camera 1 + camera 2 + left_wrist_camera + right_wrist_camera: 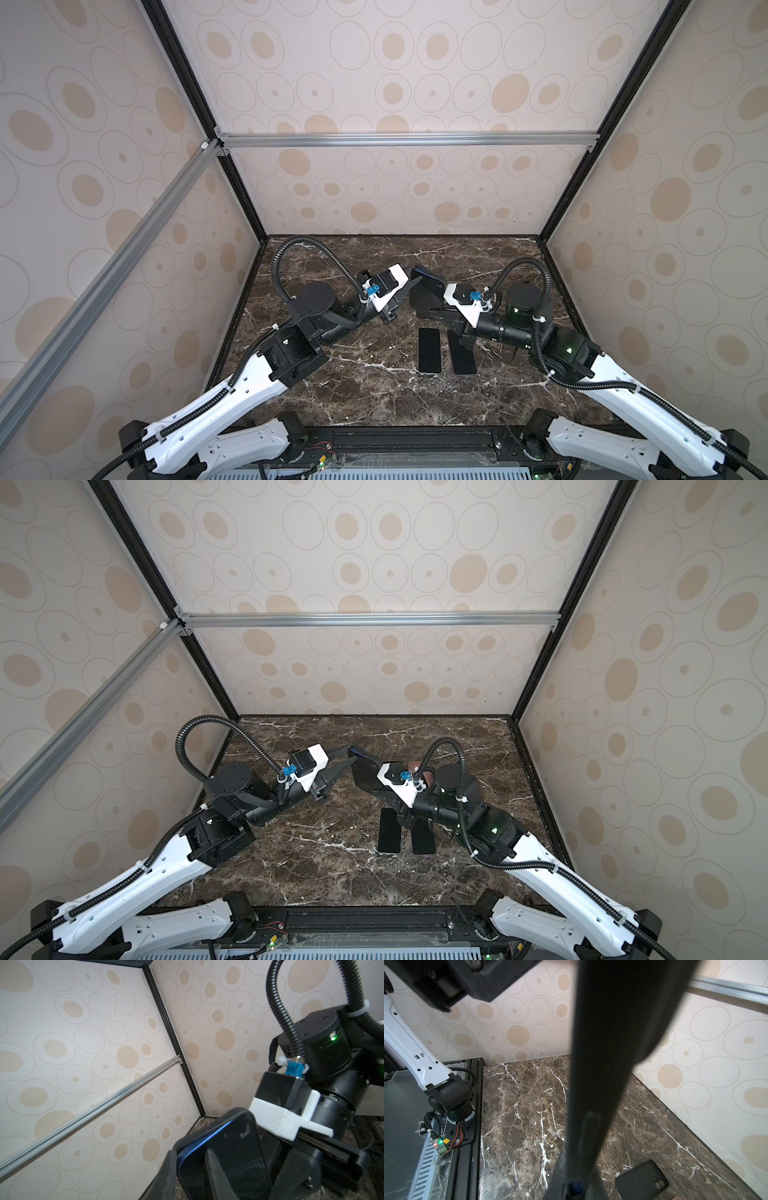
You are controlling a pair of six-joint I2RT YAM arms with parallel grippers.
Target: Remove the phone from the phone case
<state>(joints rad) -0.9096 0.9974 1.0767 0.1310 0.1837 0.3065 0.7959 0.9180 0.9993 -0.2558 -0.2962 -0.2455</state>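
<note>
The phone (426, 282), dark with a blue edge (199, 1136), is held up off the table in its black phone case (209, 1126). My right gripper (438, 305) is shut on its lower part; in the right wrist view the phone (612, 1043) runs edge-on between the fingers. My left gripper (411, 279) straddles the phone's top corner. One of its fingers (170, 1176) lies against the case rim outside. The other finger (215, 1176) stands over the screen, and I cannot see whether it presses there.
Two dark phone-sized slabs (429, 350) (461, 353) lie side by side on the marble table (374, 395), just in front of the right arm. One black case (642, 1180) shows a camera hole. Patterned walls close in the back and both sides.
</note>
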